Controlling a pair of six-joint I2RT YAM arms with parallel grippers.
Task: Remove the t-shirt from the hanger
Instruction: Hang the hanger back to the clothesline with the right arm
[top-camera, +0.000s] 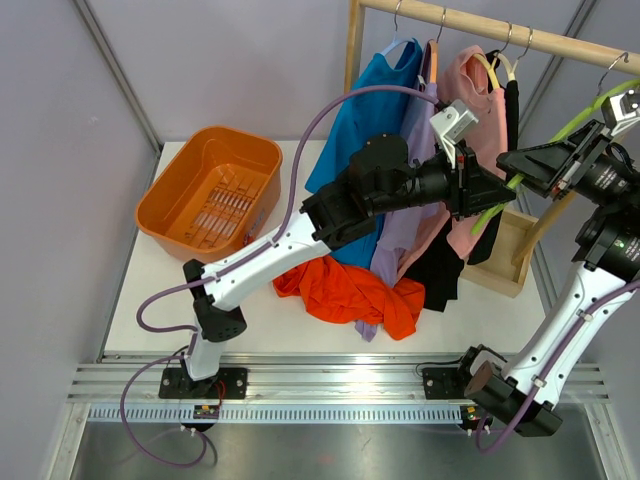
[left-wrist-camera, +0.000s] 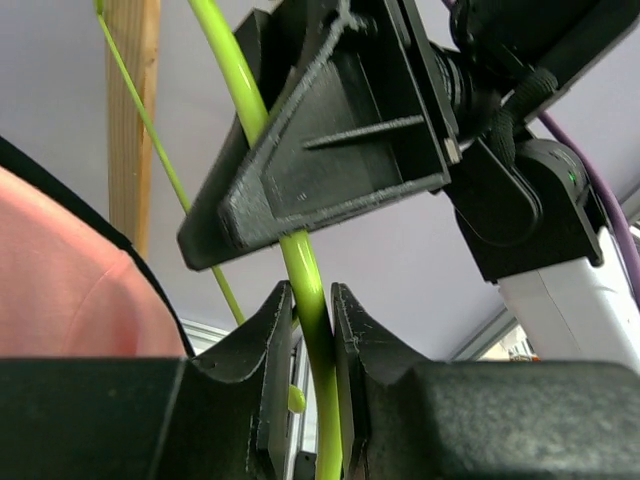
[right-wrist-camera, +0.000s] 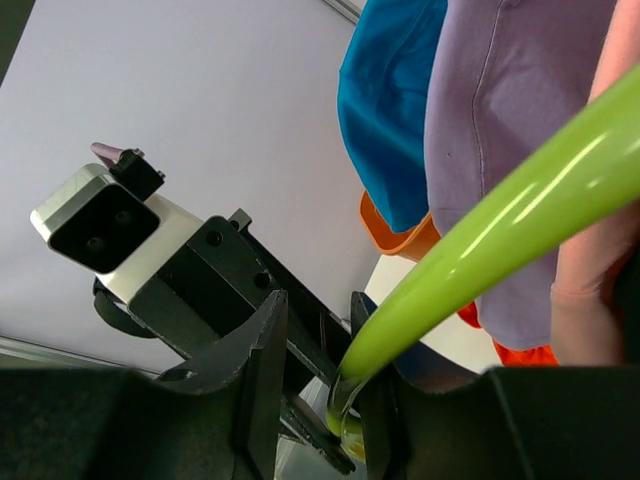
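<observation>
A row of coloured cotton t-shirts (top-camera: 360, 130) hangs bunched on the wooden clothes rail (top-camera: 500, 28) behind the table, above a crumpled orange-red t-shirt (top-camera: 345, 290) on the tabletop. The thin lime-green plastic hanger (left-wrist-camera: 305, 280) slants out to their right, pinched tight in the left gripper (left-wrist-camera: 310, 295). The right gripper (right-wrist-camera: 318, 310) has its jaws parted loosely around the same rod.
</observation>
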